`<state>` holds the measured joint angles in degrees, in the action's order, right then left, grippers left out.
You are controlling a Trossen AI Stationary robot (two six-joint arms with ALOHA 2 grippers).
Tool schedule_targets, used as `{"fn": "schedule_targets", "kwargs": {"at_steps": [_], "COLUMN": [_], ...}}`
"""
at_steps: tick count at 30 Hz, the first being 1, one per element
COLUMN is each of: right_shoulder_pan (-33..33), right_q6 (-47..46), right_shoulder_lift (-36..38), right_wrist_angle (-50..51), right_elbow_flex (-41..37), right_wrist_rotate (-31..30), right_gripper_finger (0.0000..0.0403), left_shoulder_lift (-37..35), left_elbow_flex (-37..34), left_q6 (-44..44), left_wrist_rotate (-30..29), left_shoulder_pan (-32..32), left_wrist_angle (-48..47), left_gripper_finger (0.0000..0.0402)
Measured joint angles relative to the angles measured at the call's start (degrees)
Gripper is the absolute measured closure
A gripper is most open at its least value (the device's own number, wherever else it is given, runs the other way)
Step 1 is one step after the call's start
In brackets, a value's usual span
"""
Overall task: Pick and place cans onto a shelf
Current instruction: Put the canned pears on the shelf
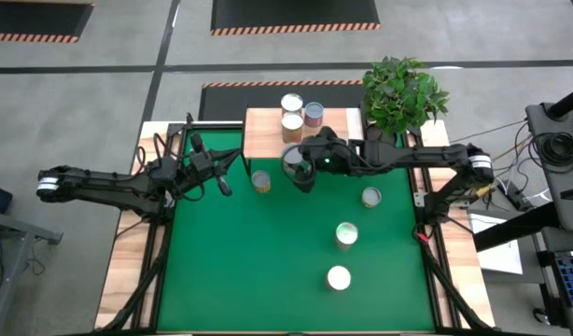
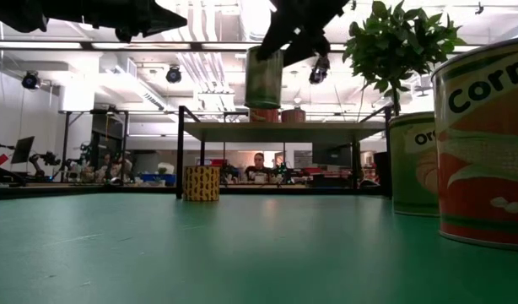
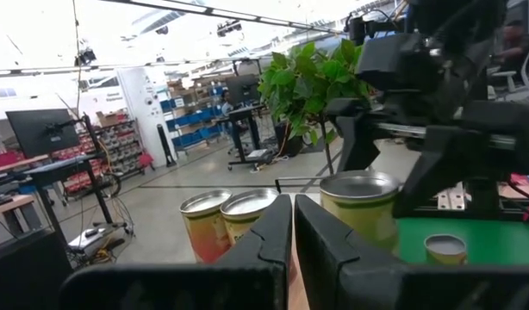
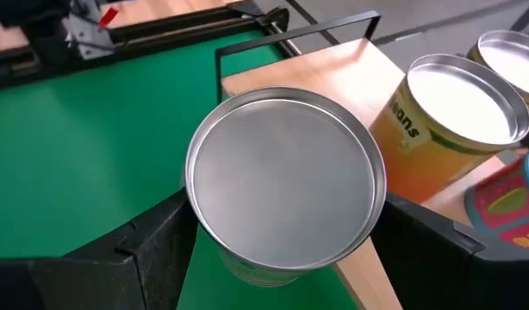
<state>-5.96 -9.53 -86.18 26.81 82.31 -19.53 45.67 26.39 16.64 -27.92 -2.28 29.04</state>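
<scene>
The right claw [image 1: 299, 169] is gripping a green-sided can [image 4: 286, 185] by its sides, one dark finger [image 4: 152, 250] pressing on each flank, and is holding it in the air just in front of the shelf [image 1: 263, 131], its silvery top [image 3: 359, 183] sitting higher than the light-wood board; in the low view the held can [image 2: 264, 78] is hanging clear above the green bench [image 2: 242, 253], with the shelf's black legs showing behind it; three cans [image 1: 298, 114] are already standing together on the shelf, one orange-labelled one [image 4: 445, 138] being just beside the held can but apart from it; a yellow-labelled can [image 1: 260, 180] is standing on the bench just in front of the shelf, to the left of the right claw; three more cans are sitting upright on the green surface, one [image 1: 370, 197] near the right arm, one [image 1: 346, 233] farther forward, and one [image 1: 338, 278] nearest the front edge; a potted plant [image 1: 403, 91] is standing at the shelf's right end; the left claw [image 1: 226, 175] is hovering with its fingers [image 3: 273, 237] pressed together and holding nothing, near the bench's back left part, pointing toward the shelf.
</scene>
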Motion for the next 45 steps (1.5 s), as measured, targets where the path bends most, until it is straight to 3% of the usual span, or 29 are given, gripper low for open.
{"fn": "schedule_targets", "kwargs": {"at_steps": [7, 26, 37, 45], "right_shoulder_pan": [-1.81, -5.02, -6.09, -6.51], "right_q6": [-4.18, -2.46, -2.01, -1.47], "right_shoulder_lift": [-0.30, -2.87, -3.36, -2.93], "right_wrist_angle": [0.09, -0.32, -0.36, -0.23], "right_elbow_flex": [0.01, -0.14, -0.14, -0.05], "right_wrist_rotate": [-0.93, -2.26, -3.06, -3.06], "right_gripper_finger": [0.0106, 0.0104, 0.0049, 0.0044], "left_shoulder_lift": [0.00, 0.00, 0.00, 0.00], "left_elbow_flex": [0.00, 0.00, 0.00, 0.00], "left_q6": [0.00, 0.00, 0.00, 0.00], "left_wrist_rotate": [0.01, 0.01, 0.01, 0.01], "left_shoulder_pan": [-0.01, 0.00, 0.00, 0.00], "left_wrist_angle": [0.04, 0.08, 0.10, 0.08], "left_gripper_finger": [0.0402, 0.0402, 0.0402, 0.0402]}}
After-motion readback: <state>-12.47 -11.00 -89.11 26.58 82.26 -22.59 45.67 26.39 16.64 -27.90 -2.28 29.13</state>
